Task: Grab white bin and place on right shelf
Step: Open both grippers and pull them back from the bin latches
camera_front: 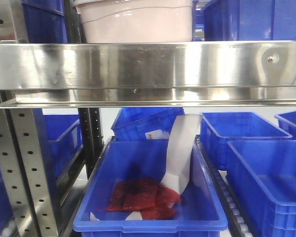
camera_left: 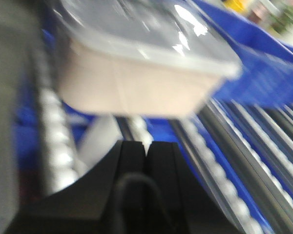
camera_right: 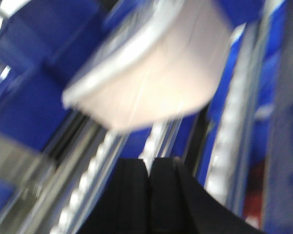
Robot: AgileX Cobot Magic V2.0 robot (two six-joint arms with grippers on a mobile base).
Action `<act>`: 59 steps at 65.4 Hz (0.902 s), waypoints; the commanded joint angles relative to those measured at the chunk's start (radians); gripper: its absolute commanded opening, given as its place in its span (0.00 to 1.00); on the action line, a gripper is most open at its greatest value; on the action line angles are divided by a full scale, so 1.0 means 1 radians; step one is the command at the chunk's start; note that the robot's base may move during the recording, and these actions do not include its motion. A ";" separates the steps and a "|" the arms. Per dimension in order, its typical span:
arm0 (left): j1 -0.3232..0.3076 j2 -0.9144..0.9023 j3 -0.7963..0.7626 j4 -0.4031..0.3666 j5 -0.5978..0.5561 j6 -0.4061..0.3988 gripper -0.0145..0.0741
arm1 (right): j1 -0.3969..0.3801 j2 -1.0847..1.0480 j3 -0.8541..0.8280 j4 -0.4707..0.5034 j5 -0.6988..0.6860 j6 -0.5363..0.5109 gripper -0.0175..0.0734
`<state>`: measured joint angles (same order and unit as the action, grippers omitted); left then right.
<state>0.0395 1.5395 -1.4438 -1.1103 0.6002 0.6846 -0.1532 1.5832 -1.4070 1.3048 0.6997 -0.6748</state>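
Note:
The white bin (camera_front: 138, 22) is a pinkish-white tub standing on the upper shelf, behind its shiny steel front rail (camera_front: 148, 66). Both wrist views are blurred. In the left wrist view the white bin (camera_left: 136, 87) rests on the roller tracks with its glossy lid up, a short way ahead of my left gripper (camera_left: 147, 145), which is shut and holds nothing. Seen from the right wrist, the white bin (camera_right: 156, 73) sits ahead of my right gripper (camera_right: 148, 163), also shut and empty. Neither gripper touches the bin.
Blue crates (camera_front: 246, 19) stand beside the bin on the shelf. Below the rail, a blue crate (camera_front: 148, 197) holds red packets and a white scoop, with more blue crates (camera_front: 266, 173) to the right. A perforated grey upright (camera_front: 24, 168) stands at the left.

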 commanded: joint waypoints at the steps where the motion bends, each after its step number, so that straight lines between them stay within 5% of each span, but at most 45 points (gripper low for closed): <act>1: -0.005 -0.094 -0.037 0.030 -0.151 -0.093 0.03 | -0.002 -0.097 -0.039 0.025 -0.109 0.018 0.24; 23: -0.005 -0.226 -0.012 0.408 -0.378 -0.287 0.03 | 0.091 -0.228 -0.032 -0.357 -0.416 0.018 0.24; 59: -0.005 -0.608 0.478 0.422 -0.558 -0.288 0.03 | 0.117 -0.587 0.426 -0.388 -0.658 0.016 0.24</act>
<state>0.0395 1.0054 -0.9900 -0.6790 0.1303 0.4022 -0.0372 1.0761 -1.0125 0.9080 0.1427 -0.6577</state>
